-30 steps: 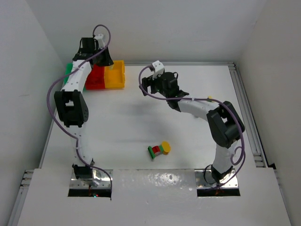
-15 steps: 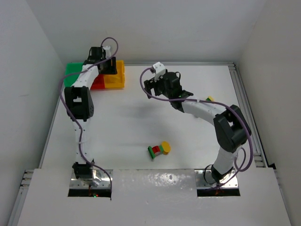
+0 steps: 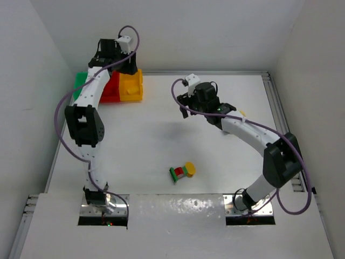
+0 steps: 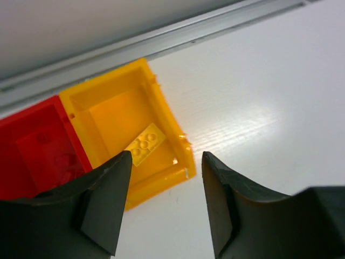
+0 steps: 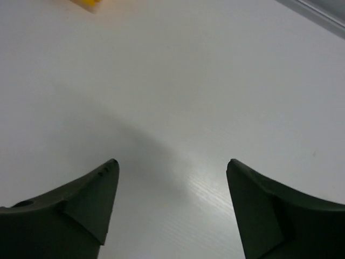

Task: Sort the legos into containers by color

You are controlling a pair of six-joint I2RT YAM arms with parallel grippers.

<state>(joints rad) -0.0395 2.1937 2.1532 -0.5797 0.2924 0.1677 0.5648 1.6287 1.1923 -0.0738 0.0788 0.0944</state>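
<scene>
Yellow brick (image 4: 144, 144) is lying in yellow bin (image 4: 108, 93); both arms' jaws are standing apart, empty; mixed lego cluster (image 3: 182, 171) is waiting on counter (image 3: 140, 145).

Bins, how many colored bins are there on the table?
3, joined in a row at the far left: the green bin on the left end, the red bin in the middle, the yellow bin on the right. The left arm hides part of the green and red ones.
</scene>
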